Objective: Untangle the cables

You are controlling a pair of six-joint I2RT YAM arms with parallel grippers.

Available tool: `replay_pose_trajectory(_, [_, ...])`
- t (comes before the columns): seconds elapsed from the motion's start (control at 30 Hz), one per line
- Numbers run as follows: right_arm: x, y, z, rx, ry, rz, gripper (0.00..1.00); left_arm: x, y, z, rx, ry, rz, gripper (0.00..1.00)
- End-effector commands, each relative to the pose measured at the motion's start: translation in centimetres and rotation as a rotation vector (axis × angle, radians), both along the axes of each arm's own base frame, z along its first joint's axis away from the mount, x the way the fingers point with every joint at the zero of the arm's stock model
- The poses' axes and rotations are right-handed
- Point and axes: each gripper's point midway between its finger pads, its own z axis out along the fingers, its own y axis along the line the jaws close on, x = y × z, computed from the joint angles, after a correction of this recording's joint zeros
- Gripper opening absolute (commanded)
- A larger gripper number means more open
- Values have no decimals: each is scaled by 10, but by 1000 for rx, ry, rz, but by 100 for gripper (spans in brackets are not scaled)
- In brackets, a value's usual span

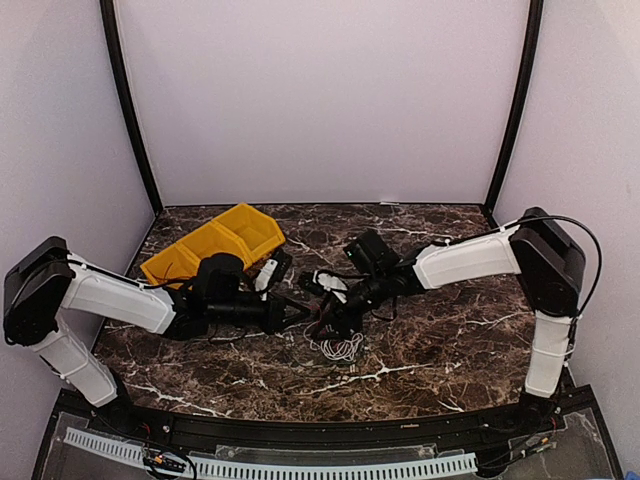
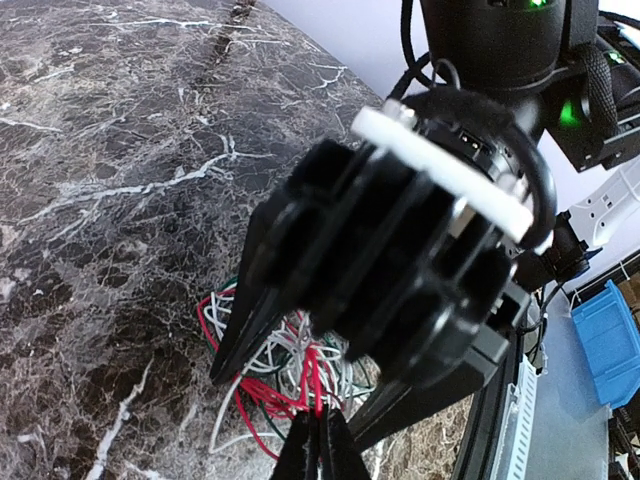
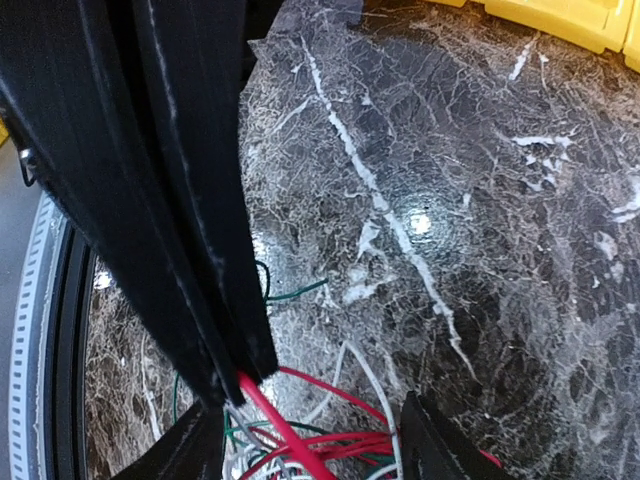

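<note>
Both arms are in at mid-table, tips almost meeting over the cables (image 1: pixel 338 343). The left gripper (image 1: pixel 303 314) reaches in from the left, lying low and pointing right. The right gripper (image 1: pixel 335 318) comes from the far right, angled down over the heap.

The left one is clenched: in the right wrist view its two fingers (image 3: pixel 200 250) are pressed flat together, with a red strand (image 3: pixel 262 405) running out from their tips. So it is pinching the bundle by that red wire. The right one is spread wide, its fingertips (image 3: pixel 432 445) standing either side of the tangle and gripping nothing.

The tangle itself lies on the marble table (image 1: pixel 450 340), just below the two grippers. It is a loose knot of red, white and green wire. From above its long axis runs left to right, with the white loops spilling towards the near edge. The red strand slants away from the left tips into the knot. A green strand (image 3: pixel 293 293) pokes out beside the left fingers.

A yellow bin (image 1: pixel 215 243) sits far-left, well apart from the cables.
</note>
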Motion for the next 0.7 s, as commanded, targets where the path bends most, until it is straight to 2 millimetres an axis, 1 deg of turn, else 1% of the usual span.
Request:
replay_pose_trajectory(0.0, [8, 19, -7, 17, -48, -57, 54, 3, 3, 25, -114, -5, 63, 0])
replay_pose_trajectory(0.1, [9, 19, -25, -23, -34, -72, 26, 1, 13, 28, -108, -23, 89, 0])
replay_pose_trajectory(0.13, [8, 18, -30, -34, -27, -70, 20, 4, 17, 30, -97, -41, 110, 0])
replay_pose_trajectory(0.17, [6, 16, -35, -45, -20, -67, 16, 2, 22, 36, -94, -53, 120, 0])
replay_pose_trajectory(0.2, [5, 15, -39, -53, -16, -66, 14, 4, 27, 40, -88, -76, 142, 0])
replay_pose_trajectory(0.23, [4, 13, -42, -62, -15, -67, 14, 2, 33, 51, -97, -98, 155, 0])
replay_pose_trajectory(0.27, [3, 11, -45, -67, -15, -66, 14, 5, 39, 56, -89, -125, 183, 0])
replay_pose_trajectory(0.3, [2, 10, -48, -76, -13, -65, 14, 4, 47, 67, -92, -146, 201, 0])
replay_pose_trajectory(0.33, [1, 8, -51, -86, -13, -65, 15, 6, 55, 66, -53, -164, 235, 0])
replay_pose_trajectory(0.37, [0, 7, -54, -93, -12, -65, 15, 6, 62, 85, -75, -202, 258, 0])
replay_pose_trajectory(0.4, [0, 6, -56, -102, -10, -65, 15, 7, 75, 97, -59, -242, 297, 0])
replay_pose_trajectory(0.43, [-1, 4, -59, -112, -6, -66, 16, 8, 82, 109, -60, -273, 325, 0])
replay_pose_trajectory(0.47, [-1, 3, -63, -123, 0, -67, 16, 10, 96, 126, -42, -324, 375, 0])
replay_pose_trajectory(0.5, [-2, 2, -65, -130, 4, -67, 16, 10, 103, 137, -38, -354, 397, 0])
replay_pose_trajectory(0.53, [-3, 1, -68, -138, 10, -65, 17, 10, 121, 157, -19, -406, 454, 0])
replay_pose_trajectory(0.57, [-4, 0, -71, -146, 17, -62, 18, 11, 129, 167, -10, -431, 484, 0])
replay_pose_trajectory(0.6, [-4, 0, -73, -152, 21, -60, 20, 9, 145, 190, -4, -482, 530, 0])
replay_pose_trajectory(0.63, [-5, -1, -75, -160, 26, -59, 21, 8, 152, 202, 6, -520, 547, 0])
replay_pose_trajectory(0.67, [-5, -1, -78, -169, 32, -58, 24, 5, 166, 218, 20, -538, 586, 0])
